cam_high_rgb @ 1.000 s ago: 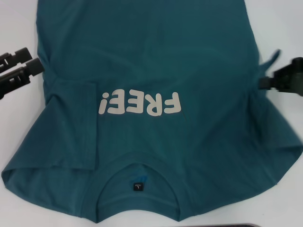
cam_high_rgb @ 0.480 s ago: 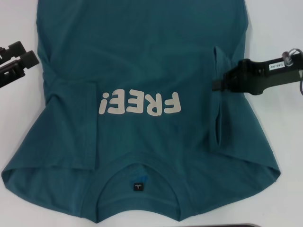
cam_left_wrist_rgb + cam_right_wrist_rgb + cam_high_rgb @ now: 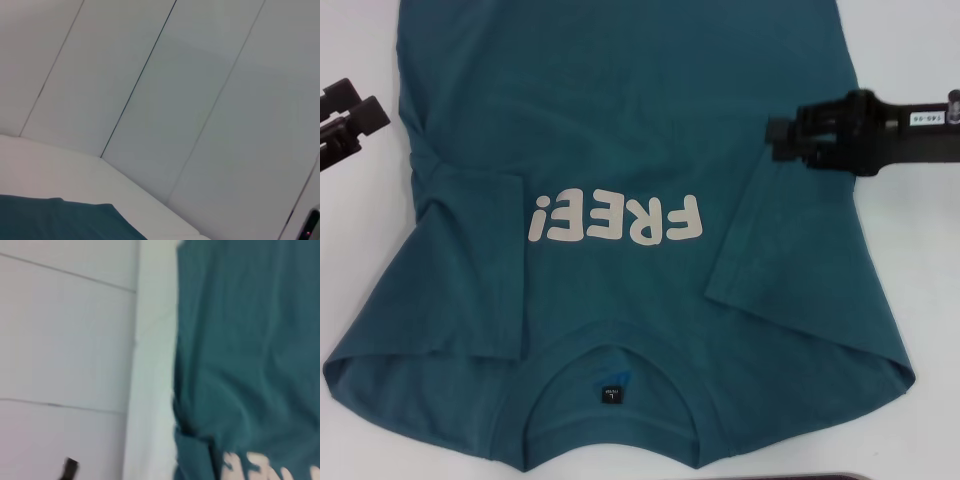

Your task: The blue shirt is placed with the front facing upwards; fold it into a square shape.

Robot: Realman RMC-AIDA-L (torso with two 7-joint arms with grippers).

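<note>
Sleeves on both sides of the blue shirt (image 3: 620, 130) lie folded inward on the white bench (image 3: 910, 260), collar nearest the robot. The right end effector (image 3: 775, 135) hovers over the shirt's right edge, its opening impossible to judge; the left end effector (image 3: 360, 110), slightly parted and holding nothing, sits off the left edge over bare bench.

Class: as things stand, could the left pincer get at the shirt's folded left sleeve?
Probably yes. The left pincer sits on bare table beside the shirt, and nothing lies between it and the folded sleeve. The right pincer is over the far side.
</note>
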